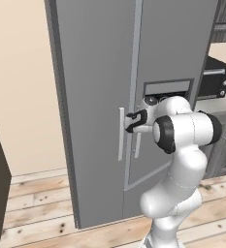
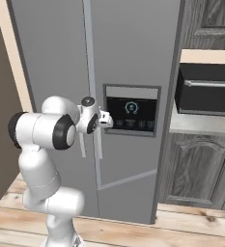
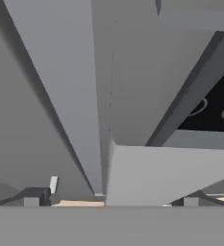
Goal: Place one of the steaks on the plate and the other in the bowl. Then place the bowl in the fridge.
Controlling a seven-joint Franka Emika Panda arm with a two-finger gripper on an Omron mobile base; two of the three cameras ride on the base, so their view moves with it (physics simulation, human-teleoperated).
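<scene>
At the closed fridge [image 1: 100, 97], gripper [image 1: 130, 122] sits released with jaws wide right at the two slim door handles [image 1: 121, 140], presumably lined up to pull a door for the bowl.

I can read no words or numbers. The fridge [image 2: 133, 58] door's dark display panel [image 2: 132, 114] shows only pale round icons, too small to make out, at three o'clock from my arm.
</scene>
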